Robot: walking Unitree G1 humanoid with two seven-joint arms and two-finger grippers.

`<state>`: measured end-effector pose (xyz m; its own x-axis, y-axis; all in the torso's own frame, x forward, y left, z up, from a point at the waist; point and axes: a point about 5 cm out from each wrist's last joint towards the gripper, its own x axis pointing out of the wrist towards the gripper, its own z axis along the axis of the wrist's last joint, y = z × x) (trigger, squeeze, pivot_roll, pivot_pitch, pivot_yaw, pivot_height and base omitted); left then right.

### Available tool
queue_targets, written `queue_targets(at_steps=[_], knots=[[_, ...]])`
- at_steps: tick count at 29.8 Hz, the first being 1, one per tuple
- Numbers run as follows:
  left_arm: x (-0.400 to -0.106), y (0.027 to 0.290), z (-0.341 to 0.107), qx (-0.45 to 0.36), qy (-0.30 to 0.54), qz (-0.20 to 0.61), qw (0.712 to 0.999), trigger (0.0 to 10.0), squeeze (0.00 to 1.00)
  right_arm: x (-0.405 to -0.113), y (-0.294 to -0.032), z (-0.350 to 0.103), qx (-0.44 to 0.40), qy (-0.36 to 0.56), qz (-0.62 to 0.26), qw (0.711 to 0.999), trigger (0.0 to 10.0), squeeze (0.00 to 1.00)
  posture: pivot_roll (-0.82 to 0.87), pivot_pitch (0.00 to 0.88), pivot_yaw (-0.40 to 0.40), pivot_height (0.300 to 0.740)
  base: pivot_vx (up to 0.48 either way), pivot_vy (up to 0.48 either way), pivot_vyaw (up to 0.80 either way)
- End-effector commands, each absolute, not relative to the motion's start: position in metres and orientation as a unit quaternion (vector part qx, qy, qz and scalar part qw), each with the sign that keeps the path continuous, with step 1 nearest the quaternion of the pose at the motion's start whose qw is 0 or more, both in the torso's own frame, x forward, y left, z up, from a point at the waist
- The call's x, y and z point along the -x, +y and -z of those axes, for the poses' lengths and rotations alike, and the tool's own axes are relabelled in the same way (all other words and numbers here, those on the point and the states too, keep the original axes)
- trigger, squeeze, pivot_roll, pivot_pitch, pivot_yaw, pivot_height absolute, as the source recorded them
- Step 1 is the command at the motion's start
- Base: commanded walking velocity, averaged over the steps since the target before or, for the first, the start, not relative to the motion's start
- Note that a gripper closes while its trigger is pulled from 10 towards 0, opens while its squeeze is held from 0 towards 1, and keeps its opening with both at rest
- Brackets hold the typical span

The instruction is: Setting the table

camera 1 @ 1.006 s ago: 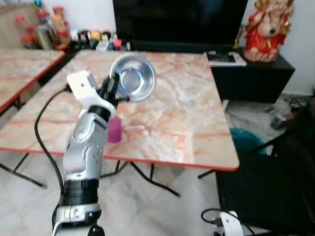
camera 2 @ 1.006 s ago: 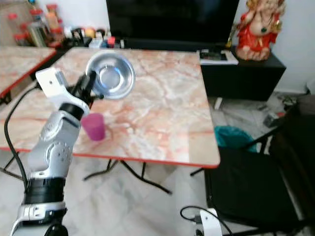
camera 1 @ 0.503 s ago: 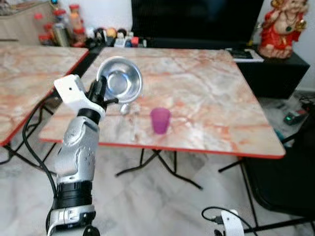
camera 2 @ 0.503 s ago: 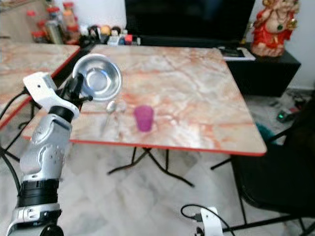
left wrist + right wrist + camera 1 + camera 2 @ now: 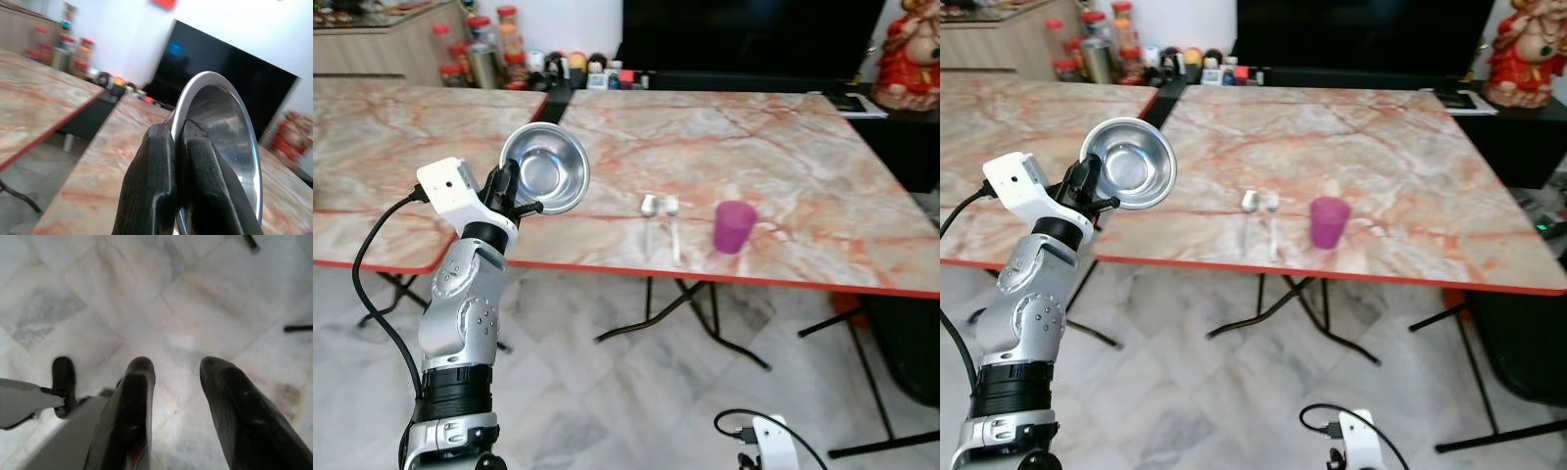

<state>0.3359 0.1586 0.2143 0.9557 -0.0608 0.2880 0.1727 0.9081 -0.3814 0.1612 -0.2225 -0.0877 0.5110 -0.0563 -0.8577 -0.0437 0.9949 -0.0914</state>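
My left end effector [image 5: 178,147] pinches the steel bowl [image 5: 544,180] above the worktop [image 5: 803,157], left of spoon, fork and purple cup [image 5: 733,226]; my right end effector [image 5: 178,377] gapes over the floor.

You are looking at a lived-in home, a dining and living room in one. Two marble-patterned tables [image 5: 783,147] with red edging stand side by side on folding black legs, over a pale marble-tile floor [image 5: 607,411]. At the far side a large dark television [image 5: 744,39] sits on a low black cabinet. To its right stands a red and gold statue [image 5: 913,54]. On the far left, jars and bottles with red lids [image 5: 484,44] crowd beside a wooden counter [image 5: 382,49]. A purple cup [image 5: 734,226], a spoon and a fork [image 5: 661,211] lie on the nearer table.
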Motion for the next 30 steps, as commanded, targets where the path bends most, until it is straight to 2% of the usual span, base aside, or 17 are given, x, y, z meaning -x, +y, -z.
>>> queue_targets(at_steps=[1,14,18,30], knots=[[-0.335,0.165,-0.218,0.197,-0.145,0.051,0.968,10.0,0.0,-0.164,-0.218,0.087,0.044,0.49,0.001,0.871,10.0,0.0,0.03,0.0,-0.014,0.74,0.0,0.476,0.0],[-0.334,0.177,-0.183,0.189,-0.097,0.029,0.977,10.0,0.0,-0.164,-0.217,0.088,0.043,0.489,0.0,0.871,10.0,0.0,0.02,0.0,-0.007,0.74,0.0,0.476,0.0],[-0.33,0.198,-0.149,0.171,-0.047,-0.003,0.984,10.0,0.0,-0.163,-0.215,0.088,0.039,0.487,0.002,0.872,10.0,0.0,0.03,0.0,0.007,0.74,0.0,0.476,0.0],[-0.314,0.222,-0.089,0.149,0.044,-0.05,0.987,10.0,0.0,-0.161,-0.213,0.089,0.037,0.487,0.003,0.873,10.0,0.0,0.04,0.0,0.018,0.74,0.0,0.476,0.0]])
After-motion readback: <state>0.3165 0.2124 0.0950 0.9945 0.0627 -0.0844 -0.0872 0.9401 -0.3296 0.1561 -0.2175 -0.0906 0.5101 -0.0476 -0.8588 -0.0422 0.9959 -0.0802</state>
